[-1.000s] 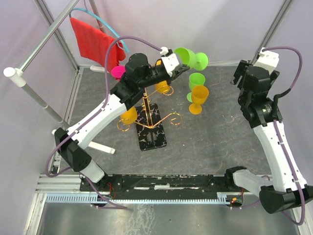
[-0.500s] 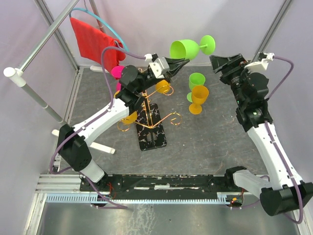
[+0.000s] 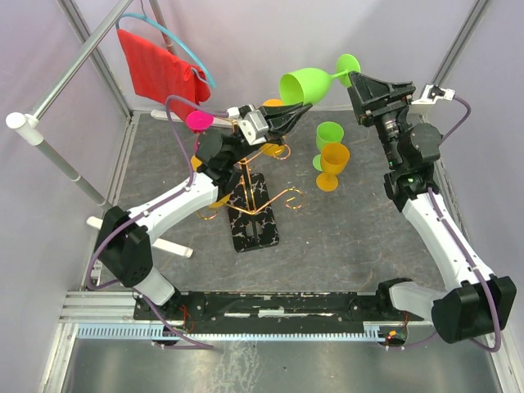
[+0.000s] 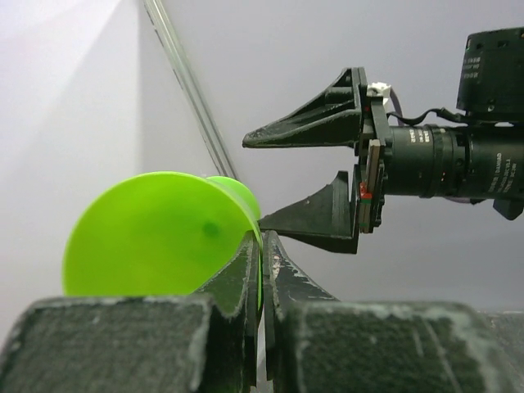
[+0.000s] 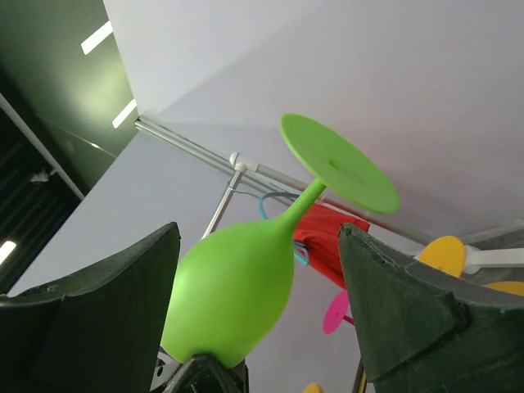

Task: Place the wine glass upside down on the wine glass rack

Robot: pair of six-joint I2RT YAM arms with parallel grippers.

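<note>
Item: wine glass (image 3: 304, 83), bright green, one piece.
Location: in the air over the back of the table (image 3: 352, 246), above and just right of the top of the wine glass rack (image 3: 255, 217). It lies near horizontal with its foot towards the right arm, and is not on any rack arm.
Step, as judged: handover from left to right, ahead of the turn upside down.
Risk 1: the rim pinch is narrow, so a nudge from a closing finger could swing the glass about it or slip it free.
Risk 2: closing on the rounded bowl instead of the stem could squeeze the glass out sideways.
Risk 3: an early release by the left would drop it onto the two standing glasses (image 3: 333, 157) or the rack's wire.
Risk 4: the fingertips of both hands sit close together and could clash.
Left hand (image 3: 296, 111): pressed together on the bowl's rim, pinching the thin wall. It is the only support of the glass.
Right hand (image 5: 258, 232): spread wide, one finger on either side of bowl and stem. Gaps show on both sides and no contact is visible.
</note>
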